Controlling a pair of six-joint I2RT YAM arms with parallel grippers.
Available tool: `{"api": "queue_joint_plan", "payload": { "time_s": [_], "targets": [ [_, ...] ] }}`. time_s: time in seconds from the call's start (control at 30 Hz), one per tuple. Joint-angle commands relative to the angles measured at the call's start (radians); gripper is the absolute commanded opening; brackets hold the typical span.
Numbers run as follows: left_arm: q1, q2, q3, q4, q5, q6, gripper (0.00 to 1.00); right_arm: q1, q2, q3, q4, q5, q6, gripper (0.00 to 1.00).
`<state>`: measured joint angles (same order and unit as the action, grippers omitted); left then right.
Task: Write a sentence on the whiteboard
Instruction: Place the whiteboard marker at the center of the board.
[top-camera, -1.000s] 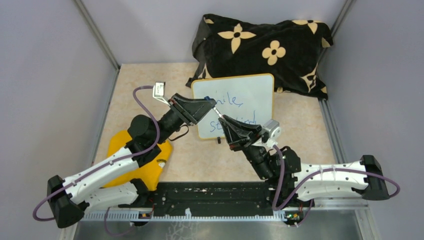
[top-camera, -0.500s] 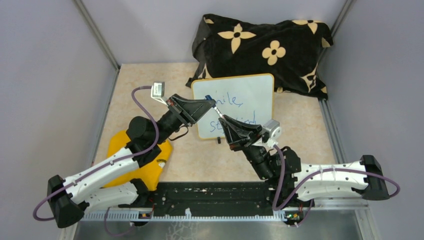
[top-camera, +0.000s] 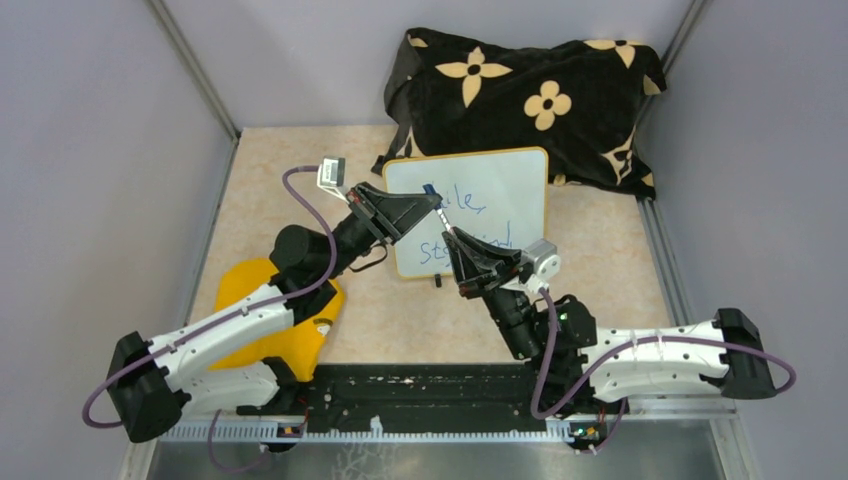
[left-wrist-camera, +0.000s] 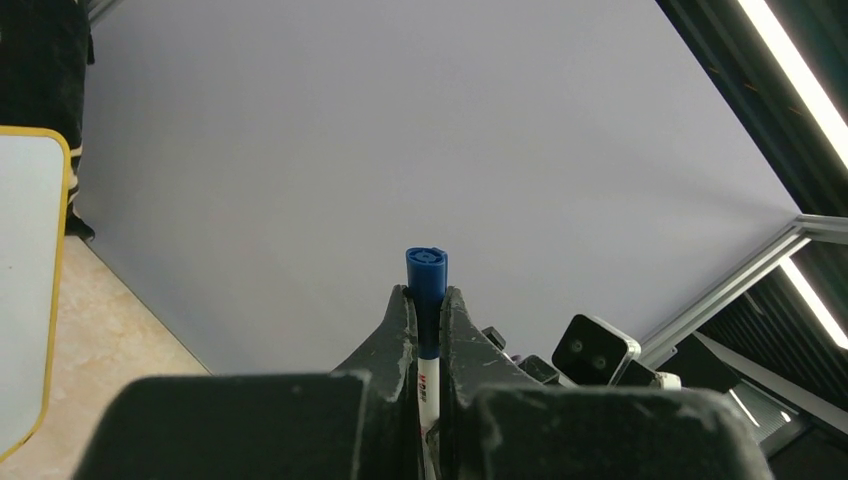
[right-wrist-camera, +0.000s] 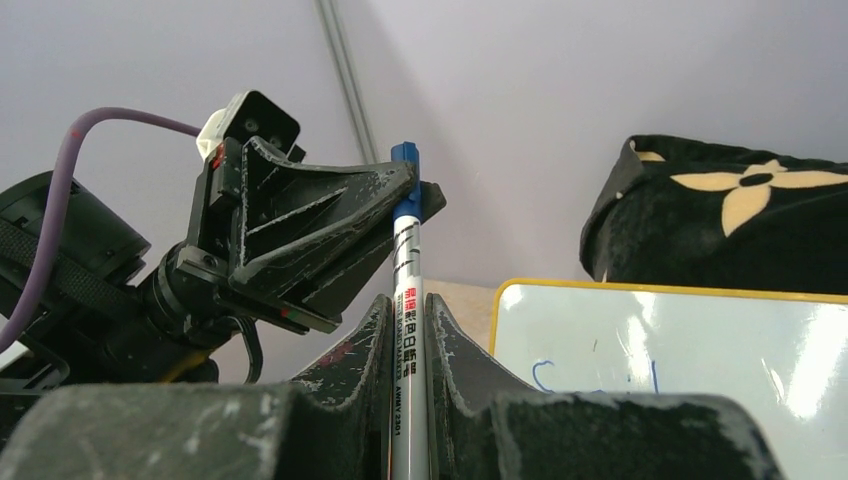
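Note:
The whiteboard leans at the back of the table against the black cloth, with blue writing on it. It also shows in the right wrist view and at the left edge of the left wrist view. A white marker with a blue cap is held in front of the board's left part. My left gripper is shut on the cap end. My right gripper is shut on the marker's barrel, just below the left gripper.
A black cloth with tan flowers lies heaped behind the board. A yellow object lies under my left arm at the near left. Grey walls close in the left, right and back sides.
My left arm has moved only slightly to the right. My right gripper has stayed about in place with the marker.

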<state>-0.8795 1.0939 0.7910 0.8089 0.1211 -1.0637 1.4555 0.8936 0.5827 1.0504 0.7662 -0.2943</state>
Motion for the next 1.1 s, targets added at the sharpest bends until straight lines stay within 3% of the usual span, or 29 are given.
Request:
{"api": "queue_joint_plan", "payload": {
  "time_s": [0.0, 0.33, 0.47, 0.5, 0.63, 0.8, 0.9, 1.07],
  "targets": [
    [-0.072, 0.028, -0.03, -0.088, 0.143, 0.016, 0.0, -0.011, 0.025, 0.03, 0.094, -0.03, -0.015, 0.0],
    [-0.119, 0.002, -0.024, -0.127, 0.096, 0.073, 0.0, -0.018, 0.039, 0.038, 0.102, -0.039, -0.015, 0.0],
    [-0.119, -0.063, -0.061, -0.15, -0.036, 0.082, 0.0, -0.018, 0.021, 0.04, 0.065, -0.05, 0.004, 0.0],
    [-0.118, -0.081, -0.077, -0.145, -0.081, 0.081, 0.05, -0.018, 0.017, 0.04, 0.052, -0.052, 0.008, 0.0],
    [-0.118, -0.142, -0.106, -0.138, -0.195, 0.106, 0.43, -0.018, 0.007, 0.034, 0.041, -0.056, 0.015, 0.0],
    [-0.116, -0.17, -0.089, -0.167, -0.223, 0.129, 0.65, -0.018, -0.001, 0.036, 0.024, -0.065, 0.024, 0.0],
    [-0.116, -0.183, -0.092, -0.171, -0.239, 0.141, 0.71, -0.017, -0.006, 0.039, -0.002, -0.082, 0.037, 0.0],
    [-0.113, -0.187, -0.085, -0.171, -0.226, 0.169, 0.7, -0.018, -0.017, 0.039, -0.053, -0.102, 0.066, 0.0]
  ]
}}
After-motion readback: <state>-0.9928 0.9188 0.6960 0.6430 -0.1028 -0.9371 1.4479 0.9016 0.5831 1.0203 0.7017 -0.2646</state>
